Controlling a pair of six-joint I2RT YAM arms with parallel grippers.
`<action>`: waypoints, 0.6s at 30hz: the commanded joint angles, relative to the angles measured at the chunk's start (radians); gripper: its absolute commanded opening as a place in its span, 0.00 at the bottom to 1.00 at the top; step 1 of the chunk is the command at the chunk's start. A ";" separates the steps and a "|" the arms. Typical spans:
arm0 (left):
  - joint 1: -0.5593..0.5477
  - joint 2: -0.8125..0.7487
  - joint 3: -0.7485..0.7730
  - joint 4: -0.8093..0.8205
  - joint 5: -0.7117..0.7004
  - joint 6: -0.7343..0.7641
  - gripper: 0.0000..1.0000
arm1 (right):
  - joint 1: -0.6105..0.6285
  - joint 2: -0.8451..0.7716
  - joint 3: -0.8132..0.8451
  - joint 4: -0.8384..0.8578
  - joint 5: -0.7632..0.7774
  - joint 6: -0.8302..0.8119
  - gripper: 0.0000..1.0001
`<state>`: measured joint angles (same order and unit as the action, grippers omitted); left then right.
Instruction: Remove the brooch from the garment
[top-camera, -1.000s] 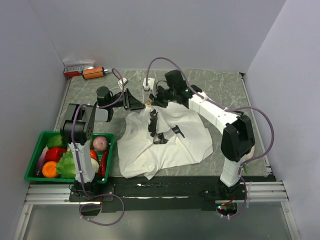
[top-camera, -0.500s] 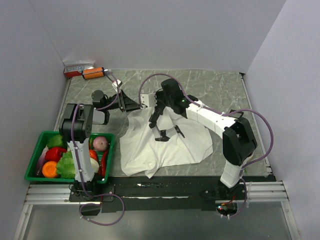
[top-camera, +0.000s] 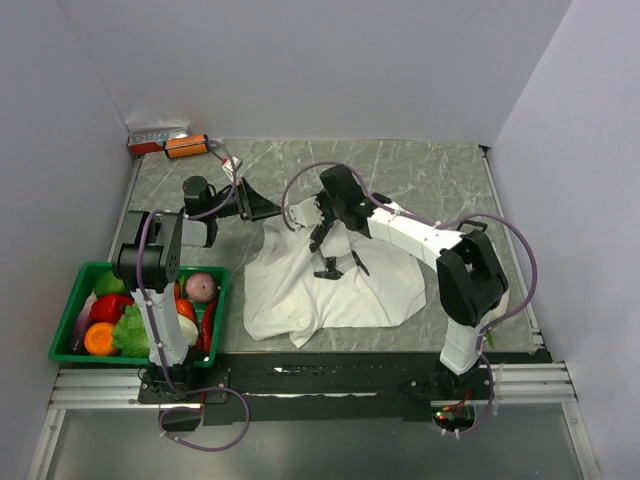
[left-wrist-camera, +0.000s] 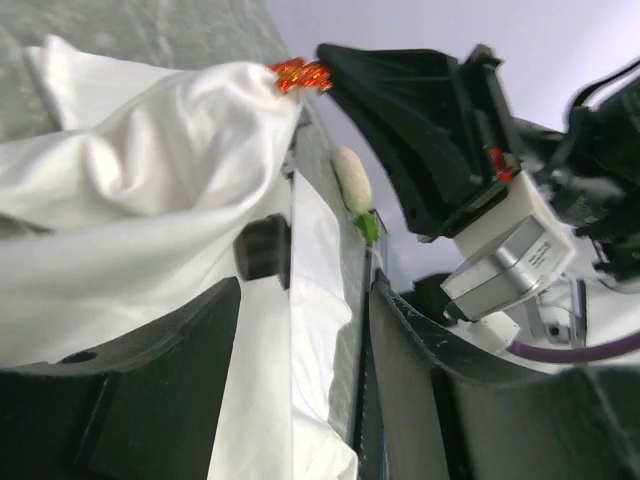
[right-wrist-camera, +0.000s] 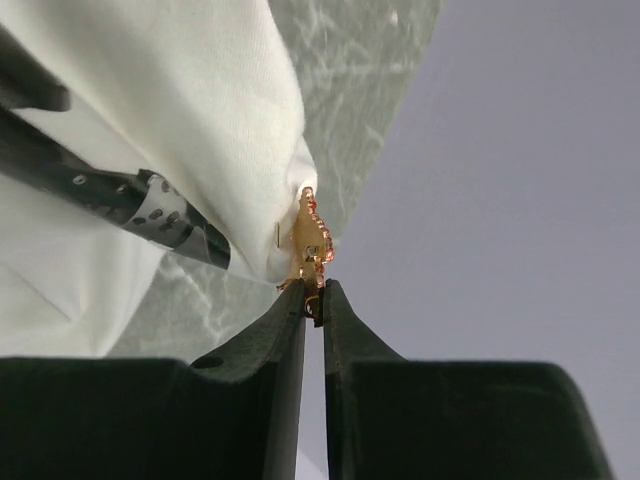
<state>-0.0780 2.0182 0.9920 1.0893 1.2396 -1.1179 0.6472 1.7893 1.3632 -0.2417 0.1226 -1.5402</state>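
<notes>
From above, the right gripper pinched a raised fold of the garment (top-camera: 340, 290) left of the counter's (top-camera: 440, 170) centre. Left wrist: the brooch (left-wrist-camera: 300, 72) capped that fold. Right wrist: the right gripper (right-wrist-camera: 314, 300), pressed together, nipped the brooch's lower end, in line with it.

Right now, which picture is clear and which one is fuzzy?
Right wrist view: the brooch is sharp, pinched in the right end effector, with a plain grey wall behind it. Left wrist view: the shirt glows so bright that its folds fade, and things close to the camera look soft. Top view: even light, faint shadows, and the brooch is too small to see.
</notes>
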 joint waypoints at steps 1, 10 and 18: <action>-0.031 -0.033 0.057 -0.277 -0.132 0.286 0.61 | -0.020 0.074 0.141 -0.039 0.175 0.090 0.00; -0.154 -0.035 0.090 -0.347 -0.333 0.635 0.79 | -0.040 0.076 0.284 -0.281 0.042 0.345 0.00; -0.178 0.063 0.131 -0.172 -0.315 0.554 0.88 | -0.067 0.139 0.508 -0.574 -0.117 0.606 0.00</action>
<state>-0.2459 2.0346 1.0760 0.7914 0.9340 -0.5587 0.5907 1.9049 1.7897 -0.6640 0.0727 -1.0832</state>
